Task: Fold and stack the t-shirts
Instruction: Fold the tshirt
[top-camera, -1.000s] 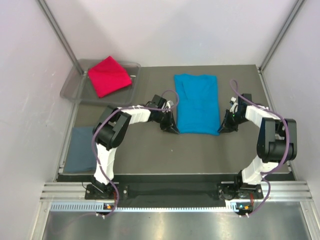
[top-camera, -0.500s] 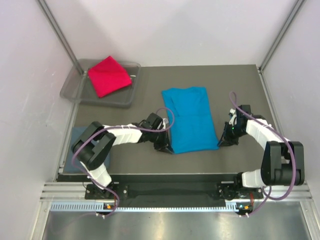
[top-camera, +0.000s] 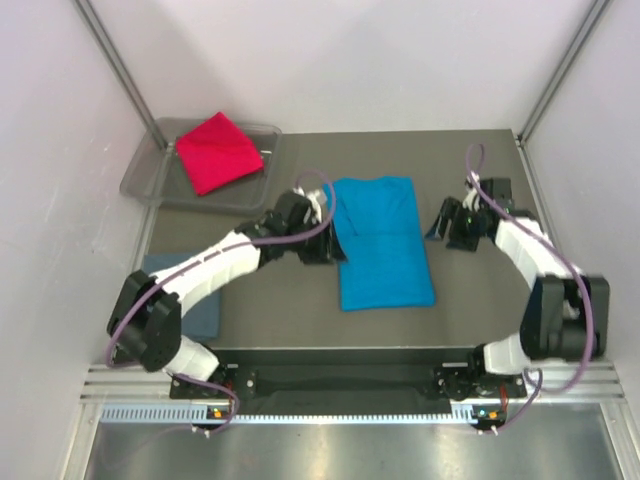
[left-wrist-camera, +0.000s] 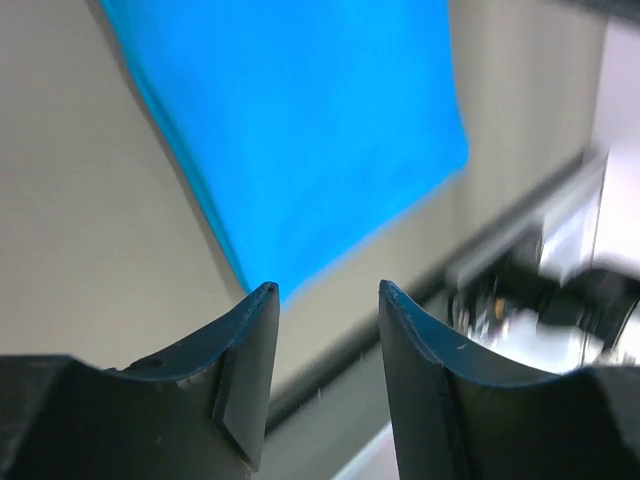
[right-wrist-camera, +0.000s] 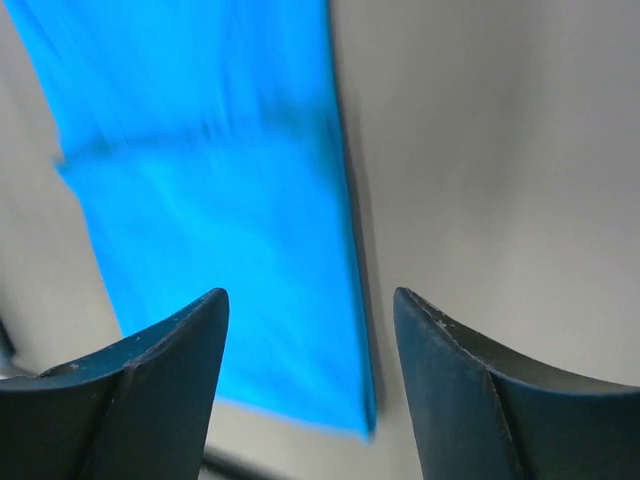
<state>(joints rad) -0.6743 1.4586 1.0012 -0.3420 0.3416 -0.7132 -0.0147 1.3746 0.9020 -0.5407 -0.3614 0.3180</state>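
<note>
Turquoise t-shirt (top-camera: 382, 245) lies flat as a strip; left tool (top-camera: 332, 243) and right tool (top-camera: 440, 227) flank it, both spread and empty, probably for the next fold.

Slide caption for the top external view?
Left gripper and right gripper, open, flank turquoise t-shirt; red t-shirt in tray, grey-blue t-shirt near-left.

- Your left arm (top-camera: 215, 262), white links with black joints, is bent and angled to its right, with the elbow low.
- Its black two-finger left gripper (left-wrist-camera: 322, 290) has the jaws parted, with nothing between them.
- Your right arm (top-camera: 530, 250) is folded at the elbow, the forearm reaching forward and inward.
- The black right gripper (right-wrist-camera: 310, 295) is spread wide and empty, well apart from the left gripper.
</note>
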